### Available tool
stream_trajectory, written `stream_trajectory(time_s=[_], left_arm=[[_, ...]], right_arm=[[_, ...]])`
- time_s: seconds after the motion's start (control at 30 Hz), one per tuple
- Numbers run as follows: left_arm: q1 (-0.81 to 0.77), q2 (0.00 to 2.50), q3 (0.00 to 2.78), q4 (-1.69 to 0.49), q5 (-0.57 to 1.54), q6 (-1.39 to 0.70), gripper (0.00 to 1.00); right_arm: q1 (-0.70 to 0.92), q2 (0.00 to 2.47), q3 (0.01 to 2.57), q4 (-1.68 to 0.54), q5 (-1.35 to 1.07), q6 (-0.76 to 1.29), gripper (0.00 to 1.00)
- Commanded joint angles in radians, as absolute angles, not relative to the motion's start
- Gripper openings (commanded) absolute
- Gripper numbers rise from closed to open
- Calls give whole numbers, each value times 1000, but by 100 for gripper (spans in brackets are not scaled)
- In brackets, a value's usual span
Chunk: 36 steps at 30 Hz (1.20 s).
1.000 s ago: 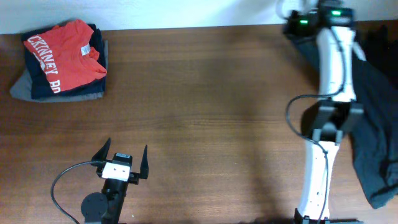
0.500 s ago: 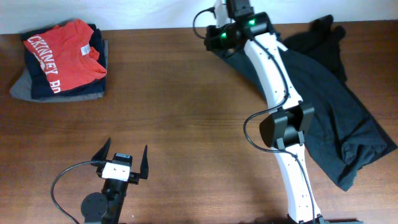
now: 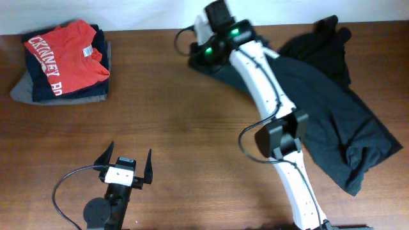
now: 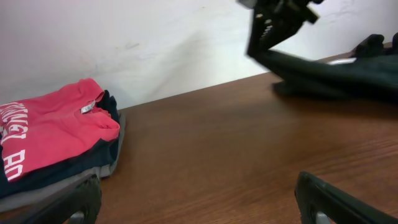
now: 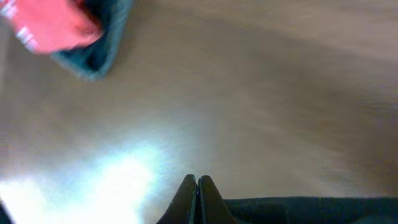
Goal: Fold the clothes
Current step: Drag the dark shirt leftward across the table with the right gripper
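Note:
A dark T-shirt (image 3: 332, 108) lies spread on the right half of the table, stretched from the back middle to the right edge. My right gripper (image 3: 195, 59) is at the back middle, shut on the shirt's left edge. In the right wrist view its fingers (image 5: 197, 190) are pressed together with the dark cloth (image 5: 298, 211) trailing right from them. The left wrist view shows the same shirt (image 4: 329, 71) hanging from the right gripper (image 4: 273, 31). Near the front left, my left gripper (image 3: 130, 153) is wide open with nothing in it (image 4: 200, 208).
A stack of folded clothes (image 3: 61, 61) with a red shirt with white lettering on top sits at the back left corner (image 4: 43, 137) (image 5: 56, 28). A white wall runs behind the table's back edge.
My right arm has swung from the far back right to the back middle, dragging the dark T-shirt left and spreading it. The left arm has not moved.

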State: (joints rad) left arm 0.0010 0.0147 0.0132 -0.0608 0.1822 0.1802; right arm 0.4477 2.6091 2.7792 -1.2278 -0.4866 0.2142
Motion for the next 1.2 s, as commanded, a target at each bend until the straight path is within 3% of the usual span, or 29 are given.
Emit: stream_trajectory(time_s=[0.0,0.8,0.97,1.03,1.17], left_arm=[[6,5,9,-65,178,197,99],[6,5,9,-65,178,197,99],[6,5,9,-65,178,197,99],[6,5,9,-65,178,197,99],[6,5,9,-65,178,197,99]], right_arm=[[546,2557,2804,-1224,-572,218,4],[821,2557,2804,-1209,-565,219,4],[816,2557,2804,-1209,-565,219,10],[815,2556,2806,-1208,-558,217,22],[785,2530,2814,-1217,-359,162,76]])
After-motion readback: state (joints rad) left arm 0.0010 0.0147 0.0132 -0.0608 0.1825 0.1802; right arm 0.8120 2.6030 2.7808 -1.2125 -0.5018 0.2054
